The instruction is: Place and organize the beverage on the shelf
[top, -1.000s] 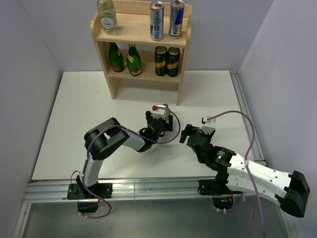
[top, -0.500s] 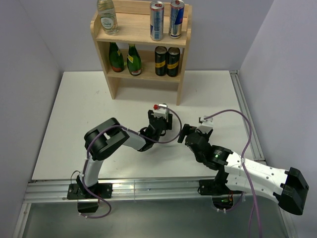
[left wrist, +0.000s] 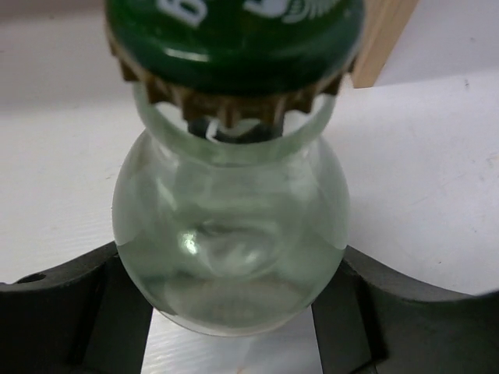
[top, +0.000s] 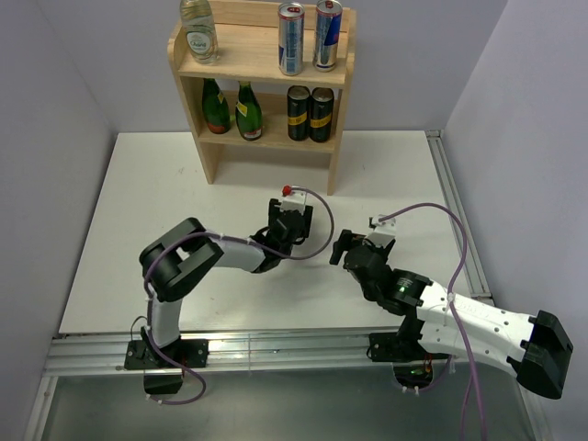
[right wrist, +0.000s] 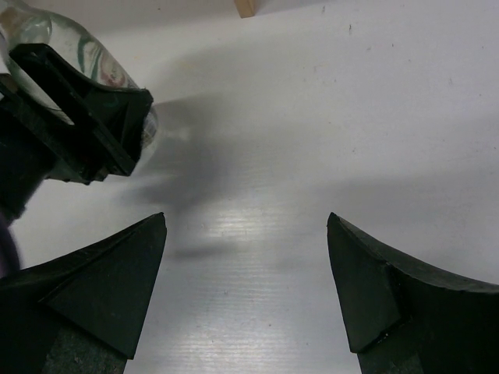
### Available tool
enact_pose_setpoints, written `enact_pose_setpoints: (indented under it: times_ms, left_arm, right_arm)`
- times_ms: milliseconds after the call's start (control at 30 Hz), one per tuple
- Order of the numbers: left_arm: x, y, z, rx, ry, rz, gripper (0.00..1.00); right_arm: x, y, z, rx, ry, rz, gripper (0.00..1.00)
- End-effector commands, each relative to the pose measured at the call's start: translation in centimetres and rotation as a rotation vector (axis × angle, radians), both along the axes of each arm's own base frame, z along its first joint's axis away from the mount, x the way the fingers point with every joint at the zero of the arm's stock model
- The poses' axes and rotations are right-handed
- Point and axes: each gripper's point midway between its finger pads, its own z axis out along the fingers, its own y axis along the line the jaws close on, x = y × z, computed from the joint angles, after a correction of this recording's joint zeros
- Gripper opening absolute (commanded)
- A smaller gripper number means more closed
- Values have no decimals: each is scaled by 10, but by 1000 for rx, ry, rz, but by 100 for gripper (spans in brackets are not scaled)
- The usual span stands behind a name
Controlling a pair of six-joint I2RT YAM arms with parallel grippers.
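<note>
Just in front of the pale wood shelf [top: 209, 156], low over the white surface [top: 138, 230], the left hand [left wrist: 232, 315] pinches a round-shouldered clear glass bottle [left wrist: 230, 234] with a crimped green cap [left wrist: 234, 39]. The right hand [right wrist: 245, 288] is spread empty beside it.

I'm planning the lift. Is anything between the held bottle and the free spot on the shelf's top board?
Nothing visible. No object lies between the held bottle in the left gripper and the shelf, and the top-board gap between the clear bottle and the cans is open.
</note>
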Motion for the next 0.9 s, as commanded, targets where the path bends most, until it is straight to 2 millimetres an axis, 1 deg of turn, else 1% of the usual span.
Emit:
enact_pose_setpoints:
  times_ms: [0, 33, 67, 100, 133, 167, 267, 300, 333, 367, 400, 433, 467, 500, 533, 567, 600, 633, 667, 733, 767, 833, 867]
  left_arm:
    - [21, -1, 121, -157, -145, 48, 0]
    - [20, 0, 126, -143, -131, 34, 0]
    - [21, 7, 146, -161, -147, 36, 0]
    - [23, 8, 164, -178, -164, 37, 0]
    - [23, 11, 171, -158, -159, 30, 0]
    - [26, 14, 203, -190, -191, 23, 0]
    - [29, 30, 241, -166, -205, 34, 0]
    - [32, 33, 269, -190, -235, 36, 0]
    - [33, 38, 282, -185, -250, 39, 0]
    - [37, 48, 299, -193, -270, 51, 0]
    - [39, 53, 321, -197, -284, 52, 0]
    - [42, 58, 334, -191, -298, 57, 0]
    - [49, 68, 341, -181, -301, 74, 0]
    - [49, 74, 369, -195, -325, 73, 0]
    - [52, 79, 382, -196, -347, 80, 0]
    - [57, 88, 407, -208, -370, 97, 0]
    - [58, 90, 409, -187, -345, 82, 0]
    - [61, 94, 420, -200, -353, 86, 0]
    - [63, 103, 443, -222, -390, 96, 0]
    - [65, 107, 456, -220, -407, 91, 0]
    - [64, 113, 472, -235, -436, 97, 0]
    - [64, 116, 482, -238, -447, 99, 0]
    - [64, 120, 494, -250, -472, 104, 0]
  right_arm:
    - [3, 0, 4, 22, -25, -17, 91]
    - [3, 0, 4, 21, -25, -15, 91]
    - [3, -1, 5, 23, -28, -18, 91]
    - [3, -1, 4, 21, -25, -17, 91]
    - [3, -1, 5, 21, -27, -19, 91]
    - [3, -1, 4, 24, -28, -18, 91]
    - [3, -2, 5, 28, -32, -22, 90]
    - [3, -3, 5, 24, -34, -24, 90]
    - [3, -2, 5, 27, -34, -20, 90]
    - [3, -3, 5, 29, -37, -23, 90]
    - [3, -2, 5, 29, -39, -22, 90]
    - [3, -2, 6, 31, -40, -22, 90]
    - [3, -3, 6, 32, -43, -23, 90]
    - [3, -3, 6, 34, -43, -22, 90]
    - [3, -3, 6, 32, -43, -25, 90]
    - [2, -3, 6, 34, -44, -23, 90]
    - [3, -3, 6, 36, -46, -23, 90]
    - [3, -3, 6, 36, -46, -21, 90]
    - [3, -3, 7, 38, -47, -21, 90]
    - [2, -2, 7, 36, -46, -19, 90]
    - [3, -3, 7, 37, -46, -19, 90]
    - [3, -3, 7, 38, -49, -18, 90]
    - [2, -2, 6, 35, -47, -16, 90]
